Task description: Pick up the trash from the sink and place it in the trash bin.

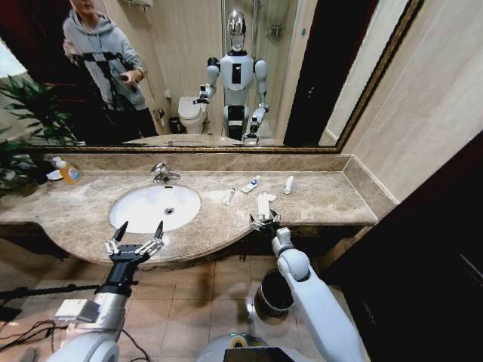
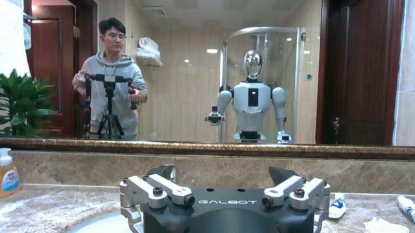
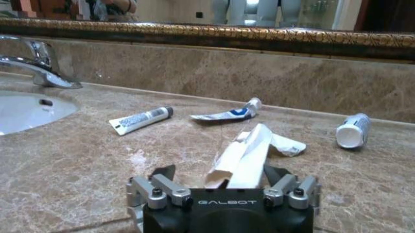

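The white wrapper (image 3: 250,155) is apparently about to be gripped by the right gripper (image 1: 265,222) on the bench (image 1: 317,197), while the left gripper (image 1: 134,243) is held wide-fingered beside the sink (image 1: 155,207).

the left gripper (image 2: 227,182) is at the bottom of the left wrist view, its two dark fingers standing apart with free space between them. under it curves a piece of the white sink (image 2: 97,224) rim, set in the brown marble counter (image 2: 52,206). a soap bottle (image 2: 8,174) with orange liquid stands on the counter at one edge. two small white tubes with blue print (image 2: 337,206) lie on the counter at the other side, and a white wrapper (image 2: 382,225) lies near them. behind is a big mirror (image 2: 194,73).
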